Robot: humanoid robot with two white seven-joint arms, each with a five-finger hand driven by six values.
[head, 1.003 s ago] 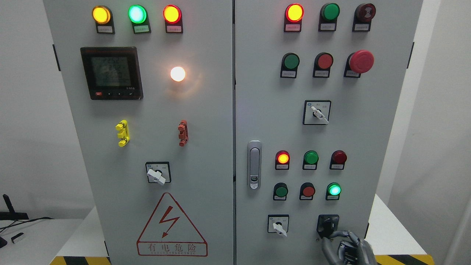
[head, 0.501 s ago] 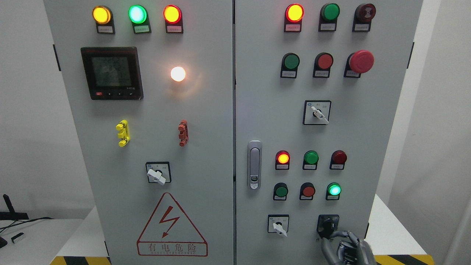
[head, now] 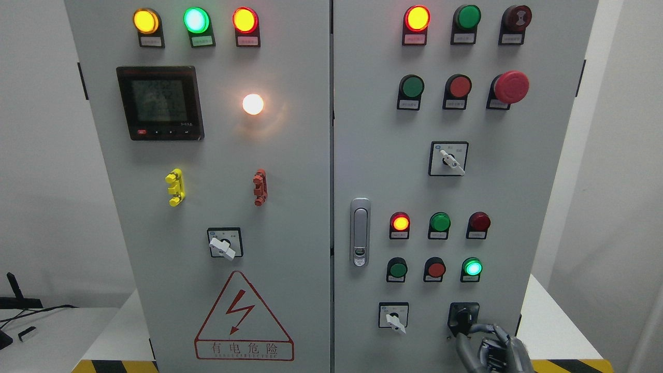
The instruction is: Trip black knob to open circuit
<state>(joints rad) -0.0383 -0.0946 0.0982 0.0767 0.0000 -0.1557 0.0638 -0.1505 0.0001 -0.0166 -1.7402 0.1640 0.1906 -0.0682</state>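
Grey metal fingers [head: 469, 331] of the right hand [head: 492, 349] rise from the bottom edge, right of centre, and curl up to the black knob [head: 462, 317], which they pinch from below and from the right. The knob sits in a black square plate at the lower right corner of the cabinet's right door [head: 373, 155]; its grip is dark, short and stubby, partly hidden behind the fingers, so its pointing direction cannot be read.

Just left of it, on the same row, is a white-handled selector switch [head: 394, 317] turned down to the right. Above stand a row of a green button [head: 398, 269], a red button [head: 436, 269] and a lit green lamp [head: 472, 268], then a lit red lamp [head: 400, 223]. A silver door latch [head: 359, 231] lies near the seam between the doors.

Higher on the right door sit another selector [head: 448, 159] and a red mushroom button [head: 510, 87]. The left door carries a lightning warning triangle [head: 243, 318], a meter display [head: 159, 102] and a glowing white lamp [head: 253, 104].
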